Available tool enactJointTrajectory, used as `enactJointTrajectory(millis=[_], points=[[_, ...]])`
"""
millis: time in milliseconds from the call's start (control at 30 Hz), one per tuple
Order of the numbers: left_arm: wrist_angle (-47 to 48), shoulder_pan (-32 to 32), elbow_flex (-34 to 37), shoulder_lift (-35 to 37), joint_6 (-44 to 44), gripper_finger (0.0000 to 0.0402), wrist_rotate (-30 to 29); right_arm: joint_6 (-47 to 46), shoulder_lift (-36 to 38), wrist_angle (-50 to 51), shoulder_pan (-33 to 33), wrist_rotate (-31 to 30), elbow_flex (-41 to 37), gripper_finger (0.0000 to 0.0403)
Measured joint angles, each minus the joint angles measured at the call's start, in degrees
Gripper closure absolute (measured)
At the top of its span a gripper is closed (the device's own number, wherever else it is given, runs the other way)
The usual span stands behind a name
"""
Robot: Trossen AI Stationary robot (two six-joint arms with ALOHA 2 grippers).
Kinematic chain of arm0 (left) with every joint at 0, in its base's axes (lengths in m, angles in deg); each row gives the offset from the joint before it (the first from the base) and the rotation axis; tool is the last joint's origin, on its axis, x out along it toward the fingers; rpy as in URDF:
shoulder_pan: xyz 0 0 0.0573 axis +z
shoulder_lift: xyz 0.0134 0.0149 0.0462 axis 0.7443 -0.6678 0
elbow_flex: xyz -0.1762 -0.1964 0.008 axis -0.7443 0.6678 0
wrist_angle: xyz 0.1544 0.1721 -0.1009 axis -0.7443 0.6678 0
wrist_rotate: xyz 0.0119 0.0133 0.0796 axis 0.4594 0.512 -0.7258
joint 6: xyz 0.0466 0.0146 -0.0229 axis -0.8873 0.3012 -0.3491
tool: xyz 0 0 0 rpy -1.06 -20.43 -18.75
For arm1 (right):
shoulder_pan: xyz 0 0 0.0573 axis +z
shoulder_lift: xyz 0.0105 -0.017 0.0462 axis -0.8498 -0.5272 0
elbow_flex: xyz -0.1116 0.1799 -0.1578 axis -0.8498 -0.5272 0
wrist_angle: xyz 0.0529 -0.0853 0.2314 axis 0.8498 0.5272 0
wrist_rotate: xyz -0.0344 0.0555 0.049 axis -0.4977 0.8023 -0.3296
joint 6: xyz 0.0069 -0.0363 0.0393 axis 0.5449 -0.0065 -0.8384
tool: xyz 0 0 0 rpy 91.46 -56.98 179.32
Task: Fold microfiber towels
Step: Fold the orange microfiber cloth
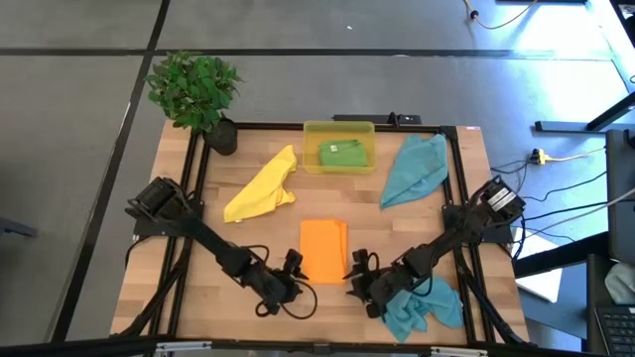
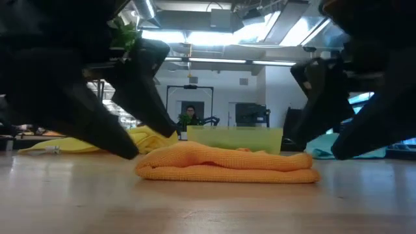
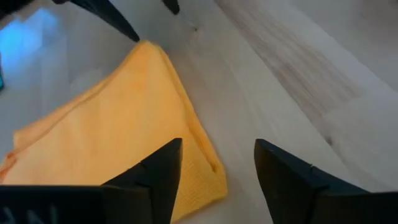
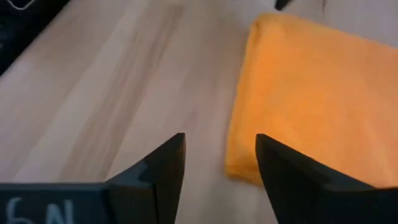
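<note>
Orange towel (image 1: pixel 323 250) is sitting folded into a neat rectangle near the middle of the wooden bench (image 1: pixel 179 233), towards the front edge. From table height it looks like a soft, slightly lumpy stack of layers lying flat.

Both arms are down low on either side of it. The left gripper (image 1: pixel 291 273) is right at the towel's front left corner, fingers (image 3: pixel 158 174) spread apart with nothing between them, just bare wood and the towel's corner showing in the gap. The right gripper (image 1: pixel 357 275) is at the front right corner, same deal: fingers (image 4: pixel 163 167) spread, empty, towel edge just beside them. Neither one is actually pinching the cloth as far as I can see.

The rest of the towels are scattered around. The yellow towel (image 1: pixel 262 185) is lying crumpled left of centre, further back. One teal towel (image 1: pixel 413 169) is bunched up at the back right, and the other teal towel (image 1: pixel 424 305) is in a heap at the front right corner, partly under the right arm. The green towel (image 1: pixel 342 153) is folded up inside the translucent yellow bin (image 1: pixel 338 128) at the back centre.

There's a potted plant (image 1: pixel 195 91) on the back left corner of the bench.
</note>
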Motion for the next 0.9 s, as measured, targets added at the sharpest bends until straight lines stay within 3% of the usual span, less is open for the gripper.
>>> enactJointTrajectory(millis=[167,333,467,900], points=[[2.5,0.0,0.1,0.0,-0.4,0.0206,0.0,6.4,-2.0,0.7,0.5,-2.3,3.4,0.0188],[3.6,-0.1,0.1,0.0,-2.9,0.0206,-0.2,10.9,-3.5,8.1,0.4,-4.7,6.0,0.0178],[3.7,-0.1,0.1,-0.3,-5.9,0.0206,-1.5,10.9,-4.9,11.9,0.4,-6.4,6.7,0.0176],[2.1,-0.3,-0.2,-5.0,-11.9,0.0212,-8.7,10.7,-6.3,11.4,0.5,-8.8,6.8,0.0176]])
